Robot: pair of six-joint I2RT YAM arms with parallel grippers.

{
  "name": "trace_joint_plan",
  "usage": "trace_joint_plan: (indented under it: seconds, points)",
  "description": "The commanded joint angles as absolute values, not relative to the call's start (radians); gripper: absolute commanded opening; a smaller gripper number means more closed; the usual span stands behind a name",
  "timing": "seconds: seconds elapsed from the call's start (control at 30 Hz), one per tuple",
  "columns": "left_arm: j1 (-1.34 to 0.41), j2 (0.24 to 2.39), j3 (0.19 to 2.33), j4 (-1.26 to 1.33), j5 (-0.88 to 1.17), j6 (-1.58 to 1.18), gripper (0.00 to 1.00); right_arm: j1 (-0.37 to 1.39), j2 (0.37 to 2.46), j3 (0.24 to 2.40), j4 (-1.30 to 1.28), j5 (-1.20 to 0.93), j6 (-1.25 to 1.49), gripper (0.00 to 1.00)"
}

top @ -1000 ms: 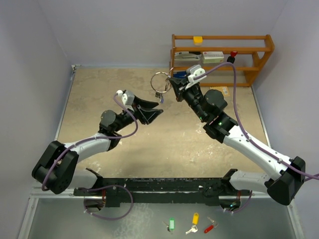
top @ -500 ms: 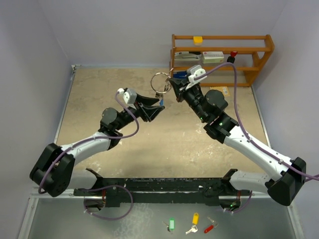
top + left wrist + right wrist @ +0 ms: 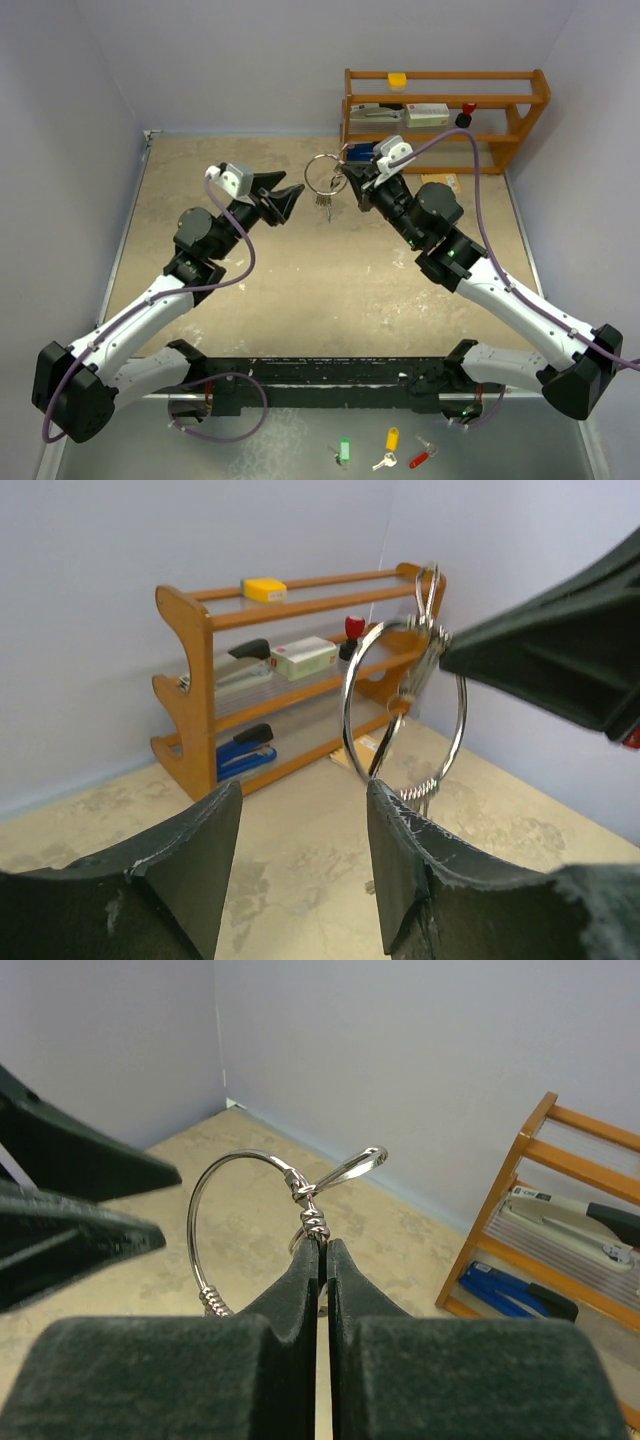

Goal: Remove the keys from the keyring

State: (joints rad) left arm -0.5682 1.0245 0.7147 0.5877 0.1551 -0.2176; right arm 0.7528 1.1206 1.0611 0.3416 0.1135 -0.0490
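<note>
Over the far half of the bench (image 3: 300, 290), from the top camera: finds the right pincer (image 3: 346, 171) clamped tight on the right rim of the keyring (image 3: 320, 176), holding it up in the air, loop facing the lens. Finds the keys (image 3: 324, 204) dangling in a small bunch from the ring's lower edge, long axes pointing down. Puts the left pincer (image 3: 292, 203) just left of the ring, about half parted, gripping nothing, tips aimed rightward and apart from the wire. Makes the left arm the free one, and the one nearer the keys.

From the left wrist: looks out between the parted fingers (image 3: 190, 860) at the keyring (image 3: 348, 705), upright and nearly face-on, ahead and a little right of the gap's centre. Shows the right pincer (image 3: 460, 655) coming in from the upper right to meet the ring near its top. Shows slim metal hanging within and below the loop, probably keys seen edge-on; cannot tell one from another.

From the right wrist: shows both fingers (image 3: 290, 1300) pressed together on the twisted joint of the keyring (image 3: 200, 1215), loop arching away to the left, left pincer (image 3: 165, 1205) beyond on that side. Hides the keys below the fingers.

Hinges, by this reading, on the keys hanging ahead of, rightward of and somewhat below the left tips.
</note>
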Motion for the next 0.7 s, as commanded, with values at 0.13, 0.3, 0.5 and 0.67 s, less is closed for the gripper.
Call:
trace_joint_plan:
  seconds: [0.13,0.3,0.5,0.67]
  points:
    - [-0.571,1.048,0.875,0.561,0.185,-0.209,0.49,0.760,1.100,1.102,0.332,0.060,-0.076,0.00]
    - [-0.571,1.108,0.913,0.559,0.232,-0.218,0.48,0.762,1.097,1.101,0.330,0.042,-0.078,0.00]
    - [-0.571,1.146,0.923,0.566,0.310,-0.237,0.48,0.764,1.093,1.102,0.330,0.030,-0.082,0.00]
    - [-0.571,1.152,0.911,0.578,0.361,-0.235,0.33,0.766,1.092,1.100,0.335,0.021,-0.082,0.00]
